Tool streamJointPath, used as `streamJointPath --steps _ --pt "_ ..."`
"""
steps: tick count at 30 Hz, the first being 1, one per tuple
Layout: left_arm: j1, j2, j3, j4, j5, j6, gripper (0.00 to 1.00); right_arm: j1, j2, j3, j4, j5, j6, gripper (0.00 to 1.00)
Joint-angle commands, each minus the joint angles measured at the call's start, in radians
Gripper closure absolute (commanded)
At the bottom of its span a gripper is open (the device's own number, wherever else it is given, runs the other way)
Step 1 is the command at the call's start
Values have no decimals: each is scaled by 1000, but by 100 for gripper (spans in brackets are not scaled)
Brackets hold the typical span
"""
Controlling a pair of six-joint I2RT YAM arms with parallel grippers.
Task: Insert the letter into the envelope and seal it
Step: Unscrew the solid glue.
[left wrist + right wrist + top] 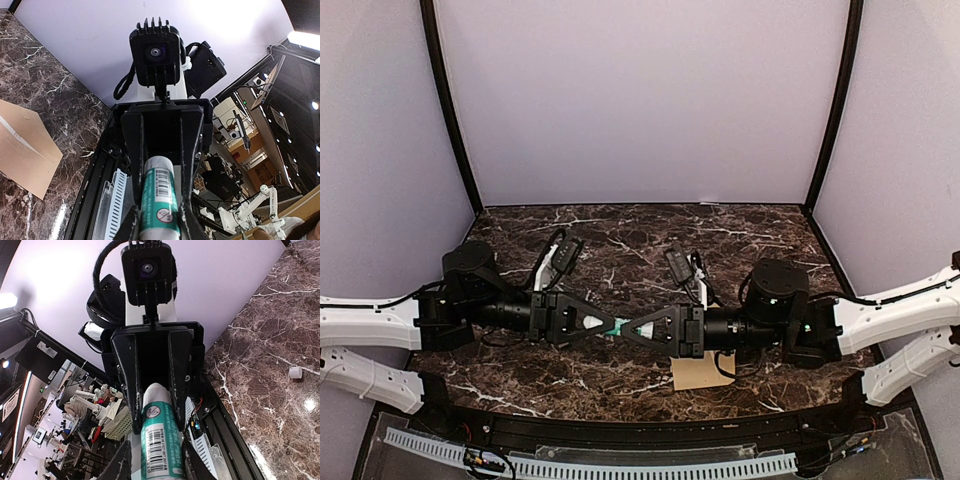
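Note:
A green-and-white glue stick (617, 325) hangs level above the table's middle, between my two grippers, which meet tip to tip. My left gripper (608, 324) is shut on one end of the tube (160, 190). My right gripper (631, 330) is closing its jaws round the other end (160, 440). The tan envelope (703, 372) lies flat on the marble near the front edge, under my right arm. It also shows in the left wrist view as a tan sheet with a pointed corner (25, 150). The letter is out of view.
A small white cap (295, 372) sits alone on the dark marble table (620, 230). Pale walls close in the back and both sides. A black rail with a white slotted strip (590, 465) runs along the near edge.

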State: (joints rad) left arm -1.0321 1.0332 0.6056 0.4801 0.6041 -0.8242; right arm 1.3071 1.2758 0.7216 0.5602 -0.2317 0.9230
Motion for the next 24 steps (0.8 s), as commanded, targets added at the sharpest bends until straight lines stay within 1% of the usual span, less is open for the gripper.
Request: streamJointPath --steps 1,6,11,12,13,14,15,16,17,18,20,22,24 --pt "-6 -1 13 31 17 11 100 -5 2 16 63 -7 6 73" --pt "-8 7 16 26 23 15 100 -6 0 12 60 0 10 80" --pt "-12 13 24 4 12 29 100 -7 -15 1 54 24 11 91" --pt "-12 11 25 -1 -2 33 98 -7 -23 -2 47 31 11 92" --pt "-11 7 26 -17 -14 42 90 -10 -33 -5 33 42 7 94" --pt "-11 3 28 -30 -46 57 85 -11 -46 -8 19 52 -4 94" --pt "-11 -8 29 -62 -67 66 72 -12 -60 -8 -1 65 -15 95" --pt "-11 -21 32 -79 -107 80 56 -14 -76 -7 -29 79 -27 95" --pt "-11 -29 32 -108 -128 86 48 -15 -94 -5 -61 95 -41 95" --pt "-11 -48 31 -131 -173 96 30 -17 -113 -1 -102 113 -56 96" --pt "-12 -81 23 -148 -227 113 16 -21 -159 1 -181 163 -83 96" --pt "-11 -123 3 -148 -281 127 12 -23 -203 1 -270 214 -106 96" --pt "-11 -164 -16 -159 -338 135 10 -28 -250 1 -385 278 -133 96"
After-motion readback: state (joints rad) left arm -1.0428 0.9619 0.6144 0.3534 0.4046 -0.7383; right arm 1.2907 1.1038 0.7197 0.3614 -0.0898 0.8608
